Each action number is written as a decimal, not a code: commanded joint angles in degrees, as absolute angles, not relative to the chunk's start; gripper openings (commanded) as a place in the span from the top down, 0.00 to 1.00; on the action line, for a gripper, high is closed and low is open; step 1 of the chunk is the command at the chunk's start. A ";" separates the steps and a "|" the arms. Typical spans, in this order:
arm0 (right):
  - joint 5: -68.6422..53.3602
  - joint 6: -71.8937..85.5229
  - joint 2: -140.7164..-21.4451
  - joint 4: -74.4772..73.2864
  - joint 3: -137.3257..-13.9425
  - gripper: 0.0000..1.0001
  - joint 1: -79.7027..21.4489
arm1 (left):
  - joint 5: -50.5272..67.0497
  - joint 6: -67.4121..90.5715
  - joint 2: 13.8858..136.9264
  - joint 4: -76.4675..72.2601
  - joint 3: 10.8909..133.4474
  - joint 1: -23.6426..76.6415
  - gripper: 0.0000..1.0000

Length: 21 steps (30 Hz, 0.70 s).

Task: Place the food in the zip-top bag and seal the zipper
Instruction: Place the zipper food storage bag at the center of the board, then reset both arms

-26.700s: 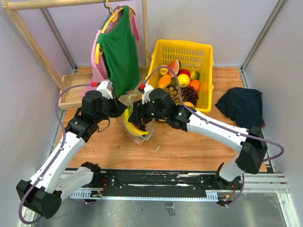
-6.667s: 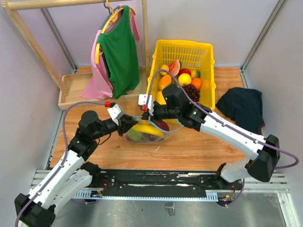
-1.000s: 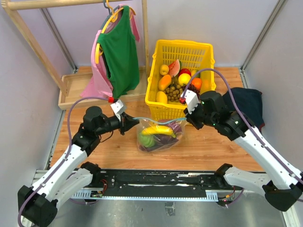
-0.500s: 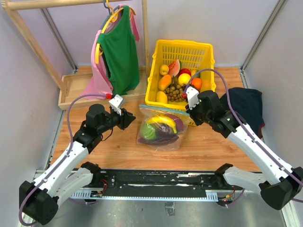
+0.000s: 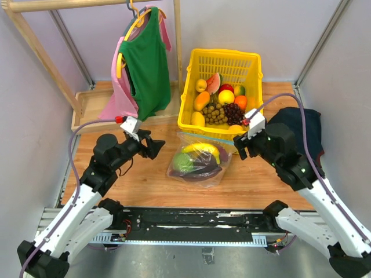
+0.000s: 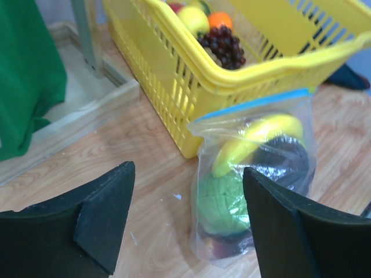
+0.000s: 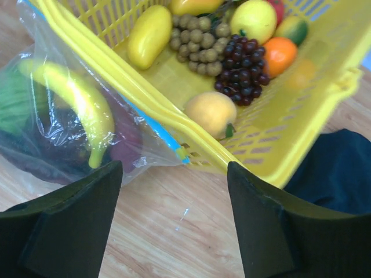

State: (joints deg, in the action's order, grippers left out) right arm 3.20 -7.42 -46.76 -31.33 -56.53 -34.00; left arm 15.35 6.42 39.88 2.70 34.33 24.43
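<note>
The clear plastic zip-top bag (image 5: 197, 164), containing yellow banana (image 5: 203, 149), green melon (image 5: 181, 161) and purple eggplant (image 5: 204, 170), is laid on the wooden surface (image 5: 255, 182) between left tool (image 5: 154, 147) and right tool (image 5: 239, 148), both held apart and empty. Its light-blue zipper (image 6: 255, 103) is leaned against the far yellow plastic basket (image 5: 224, 53).

Open table (image 5: 145, 179) flanks the zip-top bag (image 5: 197, 163) on either side; the yellow basket (image 5: 223, 63) crowds its back.
</note>
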 commanded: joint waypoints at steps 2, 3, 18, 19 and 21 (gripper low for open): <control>13.44 -6.03 -37.56 -26.14 -51.91 0.20 -33.38 | 5.08 9.91 33.84 1.00 35.68 24.08 0.16; 15.14 -5.84 -35.62 -25.36 -50.75 0.18 -33.35 | 3.72 10.01 32.71 1.16 35.68 24.08 0.14; 38.82 1.76 -19.05 -21.50 -43.06 0.02 -33.35 | -14.88 10.63 21.33 2.88 34.86 24.13 0.04; 38.79 1.90 -18.81 -21.75 -43.21 0.02 -33.39 | -15.62 10.49 21.42 3.02 34.83 24.09 0.04; 38.16 2.05 -18.01 -22.75 -43.79 0.02 -33.35 | -17.37 10.46 21.66 3.30 34.90 24.08 0.03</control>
